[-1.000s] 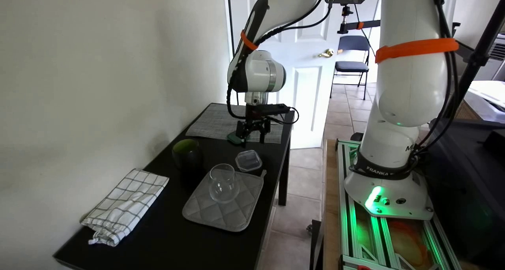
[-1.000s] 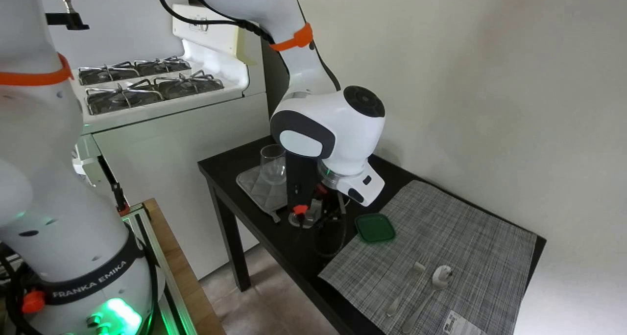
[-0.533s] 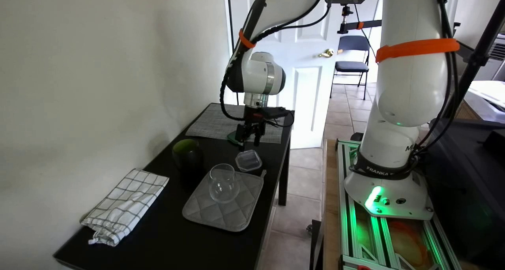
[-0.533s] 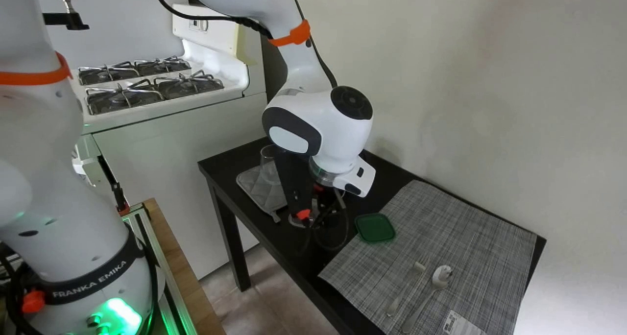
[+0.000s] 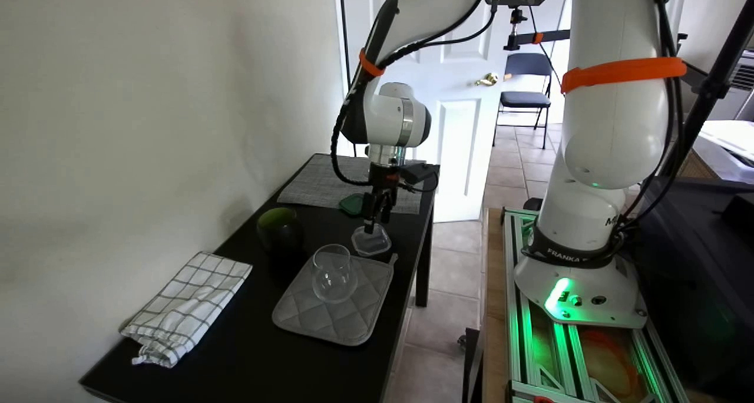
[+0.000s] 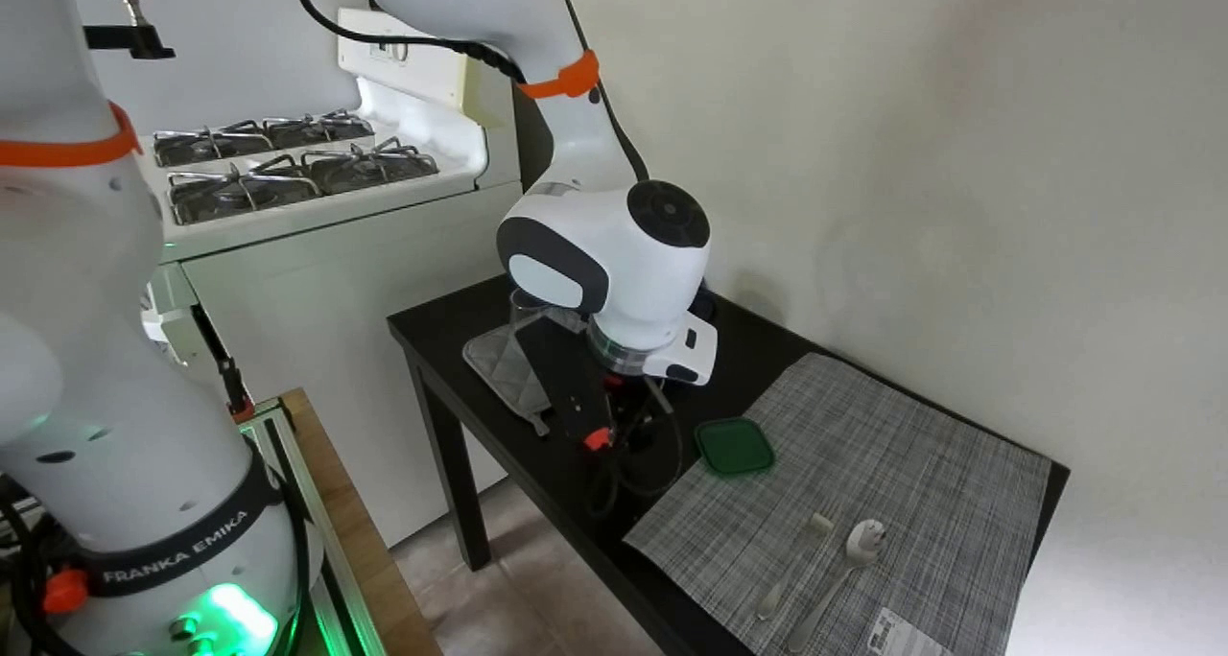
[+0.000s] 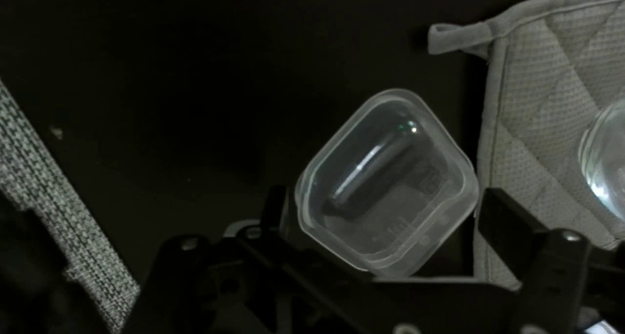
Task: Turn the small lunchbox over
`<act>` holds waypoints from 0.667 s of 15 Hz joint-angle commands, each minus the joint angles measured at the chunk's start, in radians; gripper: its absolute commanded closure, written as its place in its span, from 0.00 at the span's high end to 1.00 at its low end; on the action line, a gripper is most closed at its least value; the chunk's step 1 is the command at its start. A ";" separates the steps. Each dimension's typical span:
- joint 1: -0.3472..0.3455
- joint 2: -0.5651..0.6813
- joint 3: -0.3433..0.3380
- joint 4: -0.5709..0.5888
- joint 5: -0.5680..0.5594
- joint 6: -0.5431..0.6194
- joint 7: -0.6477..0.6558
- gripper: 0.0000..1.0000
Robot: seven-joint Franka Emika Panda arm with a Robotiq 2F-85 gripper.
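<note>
"How do the fingers stand?"

"Wide apart, clamped on nothing. In the wrist view the gripper frames the small lunchbox, which lies between them from that angle."

"And around it?"

"Black table underneath, the grey pot holder just beside, with a glass on that. Which way up the small lunchbox sits, I can't tell."

"So which step is this?"

"Lining up the grasp, I'd say; the turn hasn't begun."

"Next?"

"Probably settle lower, close on opposite edges, then lift and roll it clear of the pot holder."
</note>
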 commanded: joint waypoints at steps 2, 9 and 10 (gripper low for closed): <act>-0.009 -0.003 0.033 -0.014 0.131 0.096 -0.151 1.00; -0.010 0.017 0.052 0.001 0.282 0.088 -0.283 1.00; -0.010 0.022 0.053 0.002 0.291 0.093 -0.297 1.00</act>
